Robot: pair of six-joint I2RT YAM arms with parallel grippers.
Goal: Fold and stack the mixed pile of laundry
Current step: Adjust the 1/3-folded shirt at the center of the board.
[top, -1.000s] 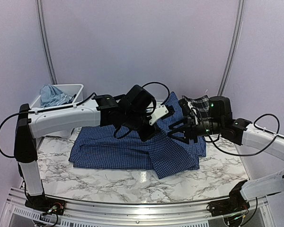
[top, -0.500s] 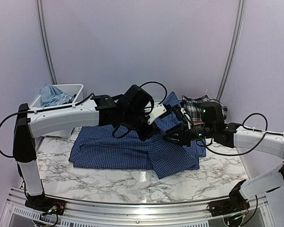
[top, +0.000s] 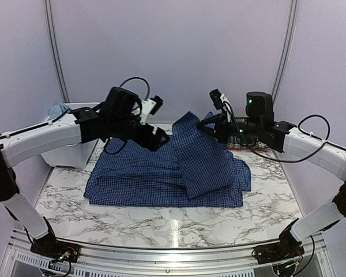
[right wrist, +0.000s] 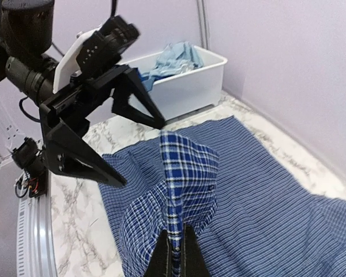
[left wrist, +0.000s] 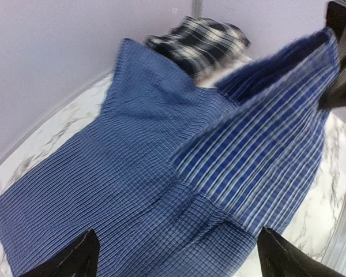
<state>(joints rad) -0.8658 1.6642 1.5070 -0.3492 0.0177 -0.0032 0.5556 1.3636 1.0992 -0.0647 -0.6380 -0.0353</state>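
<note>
1. The marble table carries everything.
2. The navy small-check button shirt lies spread over the middle of the table. It is mostly flat, with soft wrinkles. One part is lifted into a peak near the rear right, and from there it hangs down across the right half of the shirt. On this raised fold the check looks bolder, blue and white.
3. The white bin stands at the rear left, beside the shirt.
4. The black-and-white plaid piece lies crumpled behind the shirt, at the rear right.
5. The light blue T-shirt sits bunched inside the bin.
6. The left gripper hangs above the shirt with its fingers spread wide, holding nothing.
7. The right gripper is clenched on the raised fold of the shirt and holds it above the table.
</note>
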